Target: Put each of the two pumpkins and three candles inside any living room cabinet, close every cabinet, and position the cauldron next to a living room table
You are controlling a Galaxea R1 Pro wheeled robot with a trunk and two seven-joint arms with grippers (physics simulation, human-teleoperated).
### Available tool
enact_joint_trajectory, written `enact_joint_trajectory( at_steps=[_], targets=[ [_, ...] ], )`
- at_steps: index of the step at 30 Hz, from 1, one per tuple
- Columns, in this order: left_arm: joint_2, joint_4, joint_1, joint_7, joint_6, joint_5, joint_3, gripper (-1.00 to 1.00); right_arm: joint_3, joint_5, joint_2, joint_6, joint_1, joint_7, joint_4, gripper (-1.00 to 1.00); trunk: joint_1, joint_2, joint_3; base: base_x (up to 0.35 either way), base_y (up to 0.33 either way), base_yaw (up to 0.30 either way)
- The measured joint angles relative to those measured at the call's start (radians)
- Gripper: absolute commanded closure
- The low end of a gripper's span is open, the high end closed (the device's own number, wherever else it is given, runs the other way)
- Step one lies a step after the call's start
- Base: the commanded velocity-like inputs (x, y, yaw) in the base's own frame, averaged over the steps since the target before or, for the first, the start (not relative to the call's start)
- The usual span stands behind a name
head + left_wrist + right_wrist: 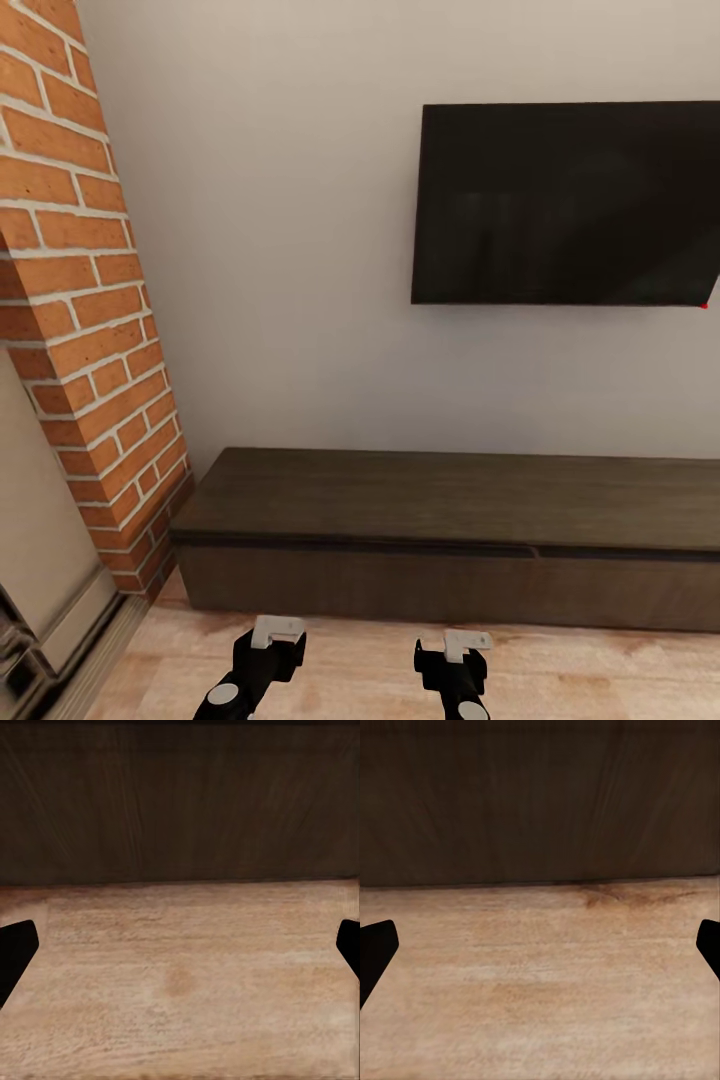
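The long low dark brown cabinet (450, 500) stands against the wall straight ahead, its flat top bare and its drawer fronts flush. Both wrist views face its dark front (180, 802) (540, 802) above the plank floor. My left gripper (268, 648) (180, 949) and right gripper (452, 660) (540, 949) hang low just before the cabinet, both open with nothing between the fingers. The pumpkins, candles, cauldron and table are out of view.
A red brick chimney (90, 330) rises at the left, with a pale fireplace surround (45, 540) at its foot. A black TV (565, 205) hangs on the wall above the cabinet. Light wood floor (360, 670) lies between me and the cabinet.
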Motion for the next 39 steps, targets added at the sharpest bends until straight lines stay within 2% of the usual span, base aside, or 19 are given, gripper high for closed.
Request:
enact_joint_trajectory(
  at_steps=[5, 6, 10, 14, 18, 21, 22, 29, 35, 39],
  targets=[
    [0.000, -0.040, 0.000, 0.000, 0.072, 0.001, 0.001, -1.00, 0.002, 0.001, 0.001, 0.000, 0.000, -0.001, -0.001, -1.00, -0.019, 0.035, 0.016, 0.000, 0.000, 0.000],
    [0.001, -0.089, 0.000, 0.000, 0.143, 0.001, 0.002, -1.00, 0.002, 0.000, 0.001, 0.000, 0.000, 0.000, -0.001, -1.00, -0.023, 0.042, 0.019, 0.000, 0.000, 0.000],
    [0.001, -0.115, 0.000, 0.000, 0.211, 0.001, 0.003, -1.00, 0.000, -0.001, 0.001, 0.005, 0.000, -0.002, -0.001, -1.00, -0.038, 0.070, 0.031, 0.000, 0.000, 0.000],
    [0.001, -0.123, 0.000, 0.000, 0.259, 0.001, 0.004, -1.00, -0.008, -0.005, 0.002, 0.009, 0.000, -0.004, -0.001, -1.00, -0.054, 0.098, 0.044, 0.000, 0.000, 0.000],
    [0.001, -0.126, 0.000, 0.000, 0.305, 0.002, 0.004, -1.00, -0.054, -0.016, 0.002, 0.029, 0.000, -0.005, -0.001, -1.00, -0.069, 0.126, 0.056, 0.000, 0.000, 0.000],
    [0.001, -0.126, 0.000, 0.000, 0.328, 0.002, 0.004, -1.00, -0.081, -0.020, 0.001, 0.078, 0.000, -0.004, -0.001, -1.00, -0.081, 0.147, 0.066, 0.000, 0.000, 0.000],
    [0.001, -0.126, 0.000, 0.000, 0.356, 0.002, 0.004, -1.00, -0.095, -0.022, 0.000, 0.136, 0.000, -0.002, -0.002, -1.00, -0.084, 0.154, 0.069, 0.000, 0.000, 0.000],
    [0.004, -0.126, 0.000, 0.000, 0.417, 0.002, 0.007, -1.00, -0.100, -0.021, 0.001, 0.162, 0.000, -0.001, -0.003, -1.00, -0.111, 0.203, 0.091, 0.000, 0.000, 0.000],
    [0.003, -0.126, 0.000, 0.000, 0.446, 0.002, 0.007, -1.00, -0.102, -0.022, 0.000, 0.166, 0.000, 0.002, -0.003, -1.00, -0.111, 0.203, 0.091, 0.000, 0.000, 0.000],
    [0.001, -0.127, -0.001, 0.000, 0.500, 0.011, 0.007, -1.00, -0.102, -0.021, -0.001, 0.169, 0.000, 0.004, -0.003, -1.00, -0.119, 0.217, 0.097, 0.000, 0.000, 0.000]
  ],
)
